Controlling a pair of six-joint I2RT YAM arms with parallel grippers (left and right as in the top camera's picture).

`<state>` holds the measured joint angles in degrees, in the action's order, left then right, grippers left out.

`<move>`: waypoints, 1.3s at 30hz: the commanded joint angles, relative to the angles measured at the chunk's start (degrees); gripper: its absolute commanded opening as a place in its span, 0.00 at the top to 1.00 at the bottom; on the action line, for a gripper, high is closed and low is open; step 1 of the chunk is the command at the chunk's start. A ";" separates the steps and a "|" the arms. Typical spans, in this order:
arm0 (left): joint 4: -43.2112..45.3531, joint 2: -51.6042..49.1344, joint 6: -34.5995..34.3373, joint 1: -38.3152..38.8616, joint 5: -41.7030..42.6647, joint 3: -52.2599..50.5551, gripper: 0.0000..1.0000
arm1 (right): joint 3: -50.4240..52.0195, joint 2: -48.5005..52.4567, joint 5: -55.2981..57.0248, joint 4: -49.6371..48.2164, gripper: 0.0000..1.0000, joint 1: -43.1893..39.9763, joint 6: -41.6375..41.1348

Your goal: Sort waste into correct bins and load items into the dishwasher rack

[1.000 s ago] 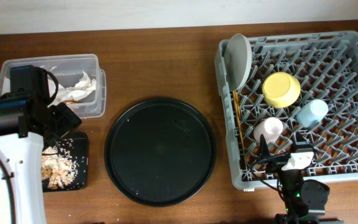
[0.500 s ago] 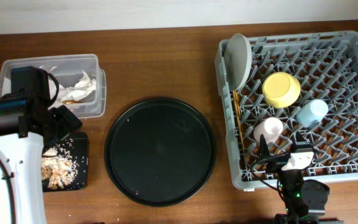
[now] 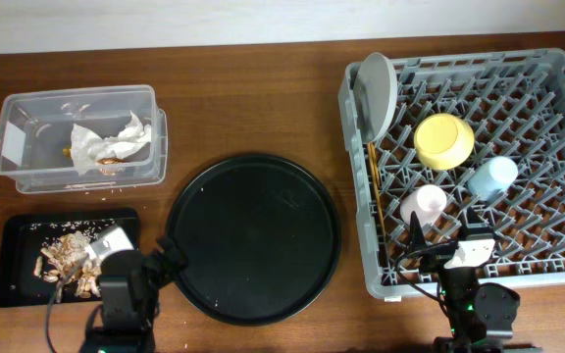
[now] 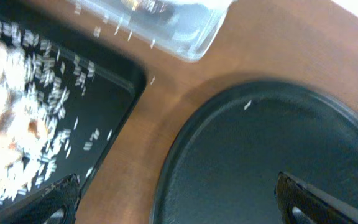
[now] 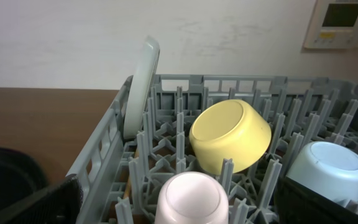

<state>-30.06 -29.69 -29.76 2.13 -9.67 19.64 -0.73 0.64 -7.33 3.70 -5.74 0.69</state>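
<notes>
The left arm (image 3: 124,299) and right arm (image 3: 479,299) are black, each topped by a pale grey block (image 3: 114,240), with thin black cables (image 3: 415,253) and blunt black fingers (image 5: 36,202).

Your desk (image 3: 263,98) is reddish-brown wood grain. The dishwasher rack (image 3: 479,61) is plain grey with a regular grid of pegs, and it carries a yellow bowl (image 3: 444,140), a light-blue cup (image 3: 491,177), a pale pink cup (image 3: 424,204), a grey-white plate (image 3: 379,93) and tan chopsticks (image 3: 376,196). The round tray (image 3: 253,237) is glossy black. The shallow tray (image 3: 8,279) is black, speckled with beige-brown scraps (image 3: 72,265). The clear tub (image 3: 37,103) shows a white napkin (image 3: 111,142) and a white label (image 3: 10,145).
</notes>
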 commanded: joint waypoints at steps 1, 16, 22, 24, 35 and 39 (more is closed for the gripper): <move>3.43 5.92 -0.39 0.11 -0.20 -5.86 0.01 | 0.42 -0.46 0.48 0.20 0.01 0.31 0.39; 19.82 21.11 7.63 0.07 1.60 -14.51 0.01 | 0.42 -0.46 0.48 0.20 0.01 0.31 0.42; 25.88 22.80 18.40 0.07 2.86 -15.63 0.01 | 0.42 -0.46 0.48 0.20 0.01 0.31 0.39; 27.78 25.64 19.41 0.09 2.84 -18.38 0.01 | 0.42 -0.46 0.48 0.20 0.01 0.31 0.39; 25.53 29.42 26.23 0.33 5.40 -19.12 0.01 | 0.42 -0.46 0.48 0.20 0.01 0.31 0.42; 25.51 29.42 30.62 0.33 5.40 -19.12 0.01 | 0.42 -0.46 0.48 0.20 0.01 0.31 0.39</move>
<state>-4.23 -0.69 -3.77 2.20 -5.21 0.73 -0.73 0.62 -7.33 3.70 -5.74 0.71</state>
